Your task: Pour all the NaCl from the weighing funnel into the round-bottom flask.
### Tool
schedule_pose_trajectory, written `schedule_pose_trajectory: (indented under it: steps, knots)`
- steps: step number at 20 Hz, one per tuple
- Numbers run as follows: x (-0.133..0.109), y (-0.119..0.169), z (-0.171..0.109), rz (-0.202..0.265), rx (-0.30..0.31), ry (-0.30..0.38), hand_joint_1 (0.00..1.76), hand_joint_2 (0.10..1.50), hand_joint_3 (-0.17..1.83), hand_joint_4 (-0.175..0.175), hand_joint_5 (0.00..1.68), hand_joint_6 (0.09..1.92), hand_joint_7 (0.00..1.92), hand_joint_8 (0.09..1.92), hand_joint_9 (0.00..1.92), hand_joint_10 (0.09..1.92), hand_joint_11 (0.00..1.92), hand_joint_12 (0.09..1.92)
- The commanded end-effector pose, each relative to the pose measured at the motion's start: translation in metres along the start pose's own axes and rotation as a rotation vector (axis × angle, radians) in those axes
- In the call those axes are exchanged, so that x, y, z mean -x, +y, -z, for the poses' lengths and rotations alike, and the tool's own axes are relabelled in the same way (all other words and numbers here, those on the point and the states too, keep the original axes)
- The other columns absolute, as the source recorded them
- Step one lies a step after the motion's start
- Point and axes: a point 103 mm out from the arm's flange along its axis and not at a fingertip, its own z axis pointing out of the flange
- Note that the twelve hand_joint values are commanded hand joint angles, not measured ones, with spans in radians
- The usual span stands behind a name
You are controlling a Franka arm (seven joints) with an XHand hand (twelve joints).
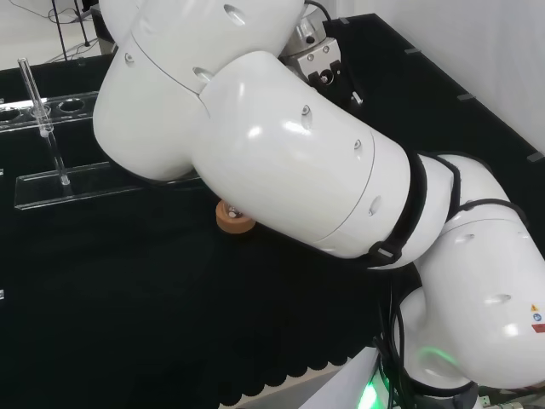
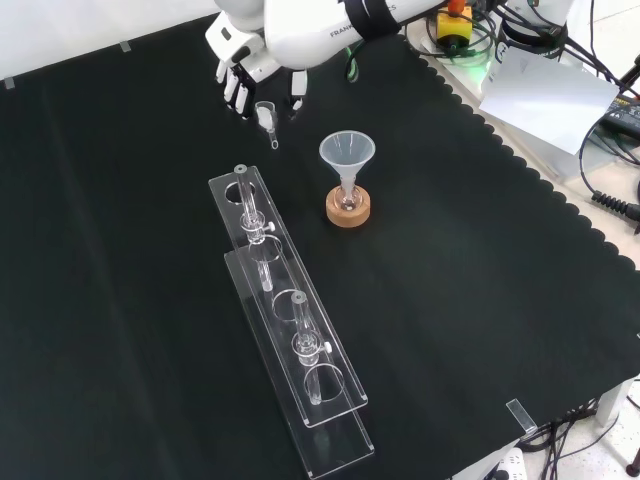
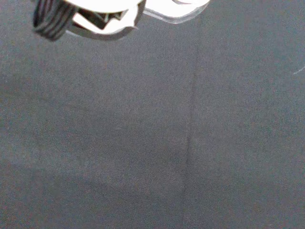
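In the front view the hand (image 2: pixel 250 70) hangs at the top of the cloth, its fingers (image 2: pixel 236 92) and thumb (image 2: pixel 298 88) pointing down and spread apart. Between and just below them is the small clear weighing funnel (image 2: pixel 267 117), its stem pointing toward the rack; I cannot tell whether the hand touches it. Its contents cannot be made out. To its right stands the round-bottom flask (image 2: pixel 347 199) on a cork ring (image 2: pixel 348 212) with a clear funnel (image 2: pixel 347 150) in its neck. The head view shows the cork ring (image 1: pixel 232 219) peeking from under the arm's links.
A long clear rack (image 2: pixel 290 330) with glass tubes (image 2: pixel 250 205) runs from the cloth's middle toward the front edge; it appears at the left in the head view too (image 1: pixel 60 181). The wrist view has black cloth (image 3: pixel 152 143) under a blurred fingertip (image 3: pixel 47 21).
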Motion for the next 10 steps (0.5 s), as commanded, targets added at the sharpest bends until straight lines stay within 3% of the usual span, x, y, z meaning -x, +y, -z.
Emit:
schedule_pose_trajectory:
  steps: [1, 10]
  knots:
    - [0.0, -0.014, 0.012, -0.014, 0.015, -0.008, 1.08, 0.65, 0.84, 0.175, 1.1, 1.06, 0.74, 0.64, 1.06, 0.4, 0.76, 1.14]
    - [-0.003, -0.043, 0.031, -0.029, 0.033, -0.031, 1.08, 0.65, 0.84, 0.175, 1.1, 1.06, 0.74, 0.64, 1.06, 0.4, 0.76, 1.14]
